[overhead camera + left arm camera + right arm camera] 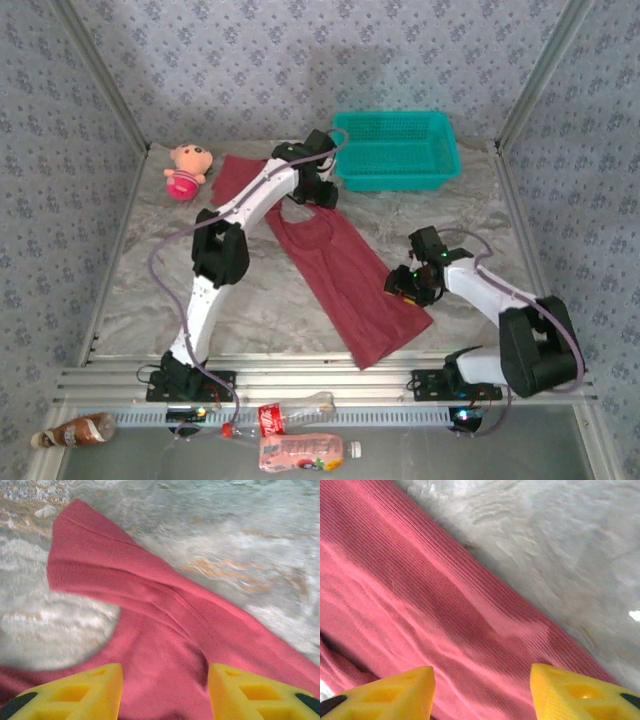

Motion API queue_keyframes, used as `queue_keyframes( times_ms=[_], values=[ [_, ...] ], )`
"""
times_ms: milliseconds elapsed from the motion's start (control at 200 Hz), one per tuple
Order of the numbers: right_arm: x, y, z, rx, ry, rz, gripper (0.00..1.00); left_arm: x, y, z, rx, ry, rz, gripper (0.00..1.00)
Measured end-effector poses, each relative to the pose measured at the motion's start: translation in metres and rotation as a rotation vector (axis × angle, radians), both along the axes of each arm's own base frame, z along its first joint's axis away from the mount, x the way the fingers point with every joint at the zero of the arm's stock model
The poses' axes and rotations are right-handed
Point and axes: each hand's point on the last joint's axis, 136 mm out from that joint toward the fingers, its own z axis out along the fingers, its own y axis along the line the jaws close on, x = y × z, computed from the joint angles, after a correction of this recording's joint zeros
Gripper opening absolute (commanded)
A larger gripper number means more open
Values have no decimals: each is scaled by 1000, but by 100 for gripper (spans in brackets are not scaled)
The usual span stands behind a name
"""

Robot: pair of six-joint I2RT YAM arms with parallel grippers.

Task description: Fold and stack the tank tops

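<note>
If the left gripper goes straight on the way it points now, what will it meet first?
Most likely the tank top: the left gripper points down at the red cloth near a shoulder strap, with nothing in between. How close it is, the picture does not show.

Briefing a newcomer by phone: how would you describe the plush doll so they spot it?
On the table, find the teal basket at the far edge, then follow that edge left to the corner. The doll lies there, pink and round-headed, unlike the flat maroon tank top beside it.
</note>
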Motion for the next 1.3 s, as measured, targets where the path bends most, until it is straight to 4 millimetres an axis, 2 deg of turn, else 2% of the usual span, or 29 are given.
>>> queue_keyframes(
  times_ms=[115,215,310,395,450,535,610,680,929,1004,1304],
  values=[
    [-8,-20,11,-73,-20,-51,63,-57,-10,15,-58,29,15,50],
    [-17,-38,12,-158,-3,-110,63,-121,-14,5,-72,99,18,50],
    [-23,-48,9,-205,19,-145,63,-177,-20,-16,-67,161,2,54],
    [-30,-53,1,-230,52,-157,64,-220,-24,-39,-59,212,-17,54],
    [-33,-54,-7,-240,78,-153,64,-240,-22,-55,-53,242,-18,55],
    [-32,-53,-17,-258,104,-124,63,-255,-12,-76,-28,272,5,55],
    [-32,-49,-24,-270,119,-92,63,-253,-1,-86,-5,278,38,55],
    [-32,-48,-26,-286,119,-68,63,-239,9,-88,-2,259,76,55],
    [-32,-42,-26,-310,116,-26,61,-162,63,-95,-42,194,261,54],
    [-33,-41,-27,-313,124,-23,61,-148,65,-98,-36,187,257,54],
    [-32,-40,-27,-312,132,-19,61,-84,48,-101,-22,135,174,53]
  ],
)
